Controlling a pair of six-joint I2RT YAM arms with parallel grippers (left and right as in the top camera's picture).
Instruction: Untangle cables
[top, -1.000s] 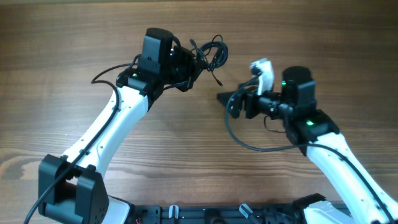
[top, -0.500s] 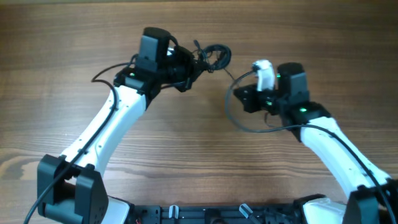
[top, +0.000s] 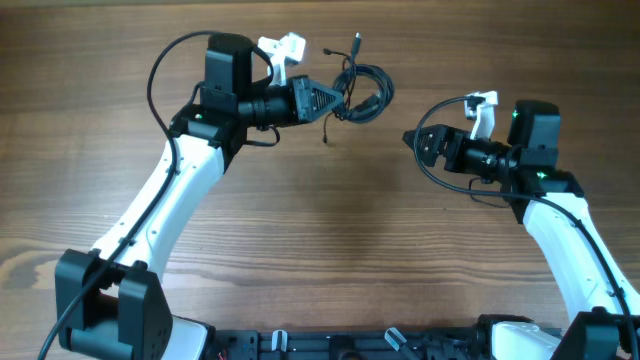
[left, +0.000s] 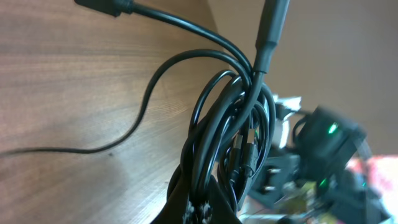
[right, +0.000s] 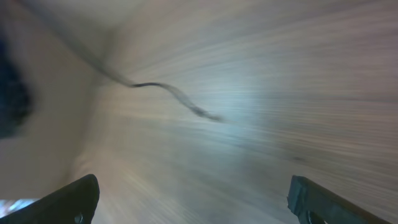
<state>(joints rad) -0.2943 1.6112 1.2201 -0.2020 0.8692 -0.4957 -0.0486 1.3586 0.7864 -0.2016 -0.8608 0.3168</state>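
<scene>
In the overhead view, your left gripper (top: 338, 100) pinches the cables (top: 368, 88), a dark tangle near the far edge of the table (top: 320, 250). Your right gripper (top: 412, 140) is apart from them, on their right.

In the left wrist view, the cables (left: 245, 106) run as bunched loops down between the fingers (left: 180, 202), which are pressed on them.

The right wrist view is blurred. There the fingers (right: 68, 199) are spread wide with nothing between them, and a thin strand (right: 174, 93) shows ahead.
</scene>
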